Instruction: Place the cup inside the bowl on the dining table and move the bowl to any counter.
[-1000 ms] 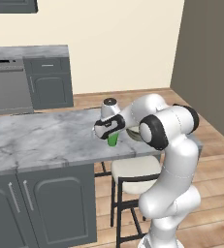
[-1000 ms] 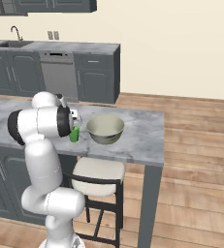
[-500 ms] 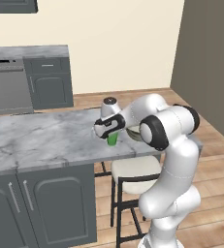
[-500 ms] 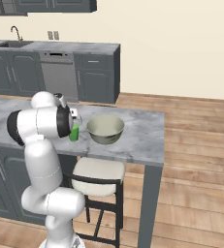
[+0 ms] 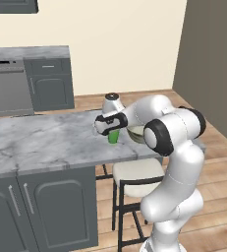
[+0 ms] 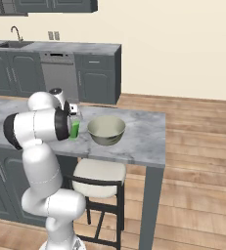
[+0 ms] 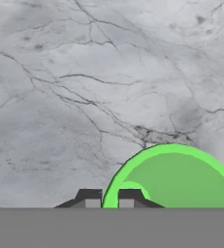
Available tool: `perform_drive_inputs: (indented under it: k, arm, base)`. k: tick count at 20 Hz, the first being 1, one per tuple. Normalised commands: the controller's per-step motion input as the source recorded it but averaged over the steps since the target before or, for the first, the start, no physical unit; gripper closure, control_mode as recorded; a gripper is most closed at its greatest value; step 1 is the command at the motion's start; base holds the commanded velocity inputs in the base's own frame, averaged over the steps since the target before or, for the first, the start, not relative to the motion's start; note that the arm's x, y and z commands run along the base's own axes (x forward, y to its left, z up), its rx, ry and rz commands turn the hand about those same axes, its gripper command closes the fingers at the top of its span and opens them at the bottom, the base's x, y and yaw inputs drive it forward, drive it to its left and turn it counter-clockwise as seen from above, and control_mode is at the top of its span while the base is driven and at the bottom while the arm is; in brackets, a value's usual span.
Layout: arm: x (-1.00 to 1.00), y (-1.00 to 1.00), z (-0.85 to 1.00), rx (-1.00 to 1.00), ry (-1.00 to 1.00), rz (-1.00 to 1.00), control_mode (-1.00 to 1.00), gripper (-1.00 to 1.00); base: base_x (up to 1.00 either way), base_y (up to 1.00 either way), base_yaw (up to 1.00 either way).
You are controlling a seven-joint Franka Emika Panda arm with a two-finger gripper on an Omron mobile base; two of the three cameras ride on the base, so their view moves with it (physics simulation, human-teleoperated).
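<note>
The small green cup [image 5: 113,137] hangs just above the marbled dining table [image 5: 36,142], just left of the wide grey bowl [image 5: 136,134]. From the right base view the cup [image 6: 74,130] is held just above the table, close beside the bowl [image 6: 106,130], the two apart. My gripper [image 5: 110,129] reaches down from above and is shut on the cup's rim. In the hand view one fingertip [image 7: 89,197] is outside the cup wall and the other inside, the gripper [image 7: 109,199] pinching the rim of the cup [image 7: 176,179] over the table [image 7: 84,72].
A white-seated stool [image 5: 134,173] stands under the table's near edge [image 6: 99,172]. The wall counter [image 6: 60,47] with a dishwasher [image 6: 58,73] and a sink tap [image 6: 16,33] runs along the back wall. Wooden floor lies open to the right.
The jaws have closed onto the cup's rim. The arm has lifted the cup slightly; the bowl has stayed where it was.
</note>
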Motion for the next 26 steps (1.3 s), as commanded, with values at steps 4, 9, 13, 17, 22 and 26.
perform_drive_inputs:
  k: [4, 9, 13, 17, 22, 26]
  arm:
    - [0.00, -0.10, 0.29, 0.00, 0.00, 0.00, -1.00, 1.00]
    - [0.00, -0.01, 0.40, 0.00, 0.00, 0.00, -1.00, 1.00]
    - [0.00, 0.00, 0.43, 0.00, 0.00, 0.00, -1.00, 1.00]
    - [0.00, -0.04, 0.33, 0.00, -0.03, 0.03, -1.00, 1.00]
    - [0.00, -0.27, 0.27, 0.00, -0.04, 0.06, -1.00, 1.00]
    - [0.00, -0.49, 0.31, 0.00, -0.06, 0.06, -1.00, 1.00]
  base:
    - [0.00, 0.00, 0.00]
    - [0.00, 0.00, 0.00]
    - [0.00, 0.00, 0.00]
    - [0.00, 0.00, 0.00]
    - [0.00, 0.00, 0.00]
    - [0.00, 0.00, 0.00]
